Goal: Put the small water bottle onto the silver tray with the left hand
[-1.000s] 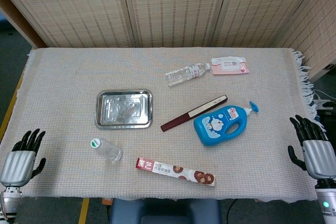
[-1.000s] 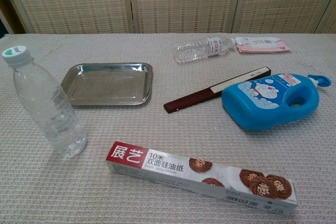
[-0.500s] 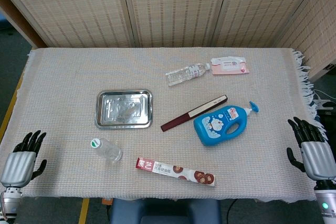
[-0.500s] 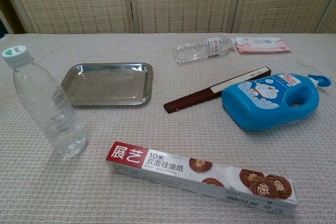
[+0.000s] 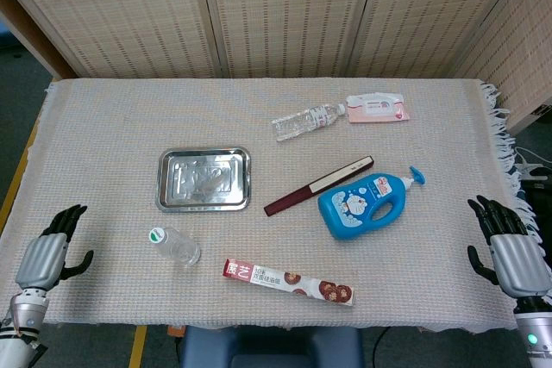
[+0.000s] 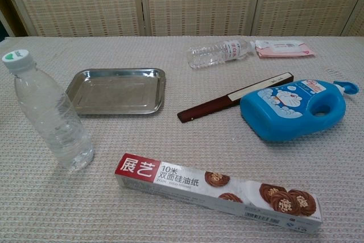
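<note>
Where screens stand behind, cloth-covered table [image 5: 103, 127], woven beige.

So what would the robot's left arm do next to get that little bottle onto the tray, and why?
Probably reach the left robot hand rightward toward the upright clear plastic water bottle with the green-and-white cap. That hand is open at the table's near left edge, holding nothing, and the bottle stands apart from it, just in front of the empty silver metal tray.

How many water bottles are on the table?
2. One bottle stands upright near the front left, by the tray. Another lies on its side at the back.
</note>
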Motion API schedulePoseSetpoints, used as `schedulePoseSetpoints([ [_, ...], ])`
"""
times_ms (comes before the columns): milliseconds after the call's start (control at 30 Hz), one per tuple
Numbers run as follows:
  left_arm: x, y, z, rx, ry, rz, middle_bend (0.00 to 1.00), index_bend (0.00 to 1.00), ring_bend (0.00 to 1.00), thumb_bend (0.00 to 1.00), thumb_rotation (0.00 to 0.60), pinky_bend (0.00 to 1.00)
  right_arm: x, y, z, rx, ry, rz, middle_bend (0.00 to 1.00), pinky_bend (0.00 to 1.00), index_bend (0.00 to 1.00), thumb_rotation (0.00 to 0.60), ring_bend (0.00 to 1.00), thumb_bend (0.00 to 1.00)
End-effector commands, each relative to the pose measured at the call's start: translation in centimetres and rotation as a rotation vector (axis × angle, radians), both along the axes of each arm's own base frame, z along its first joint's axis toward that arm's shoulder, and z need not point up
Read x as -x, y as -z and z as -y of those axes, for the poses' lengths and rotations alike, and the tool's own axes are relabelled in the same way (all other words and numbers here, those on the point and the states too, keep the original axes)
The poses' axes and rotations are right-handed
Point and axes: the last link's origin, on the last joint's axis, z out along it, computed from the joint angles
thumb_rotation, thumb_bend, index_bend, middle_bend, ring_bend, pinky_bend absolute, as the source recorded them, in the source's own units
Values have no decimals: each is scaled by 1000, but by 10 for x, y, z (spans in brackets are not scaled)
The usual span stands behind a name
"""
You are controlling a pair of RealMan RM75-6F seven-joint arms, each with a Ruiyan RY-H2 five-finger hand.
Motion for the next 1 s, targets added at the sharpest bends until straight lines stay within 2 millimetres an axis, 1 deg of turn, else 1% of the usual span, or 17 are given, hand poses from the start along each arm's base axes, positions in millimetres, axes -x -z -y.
schedulePoseSetpoints([
  [33, -17, 8, -15, 48, -5, 132, 0, 0, 0, 398, 600, 193, 0, -1, 0, 4, -2, 4, 0, 93, 0, 600, 0, 246],
  [167, -30, 11, -23, 111, -12, 209, 0, 0, 0, 398, 600, 146, 0, -2, -1, -5, -4, 13, 0, 93, 0, 600, 0, 246],
  [433, -49, 18, -25, 198, 6, 277, 0, 0, 0, 399, 600, 113, -1, -3, -3, -15, -12, 26, 0, 93, 0, 600, 0, 246],
  [667, -63, 13, -15, 266, 15, 304, 0, 0, 0, 398, 600, 105, -1, -3, -2, -21, -13, 33, 0, 93, 0, 600, 0, 244],
  [833, -76, 18, -9, 308, 35, 342, 0, 0, 0, 399, 600, 103, -2, -3, -3, -27, -11, 32, 0, 93, 0, 600, 0, 250],
  [1000, -84, 26, -5, 333, 38, 378, 0, 0, 0, 399, 600, 103, -1, -2, -3, -29, -9, 32, 0, 93, 0, 600, 0, 248],
])
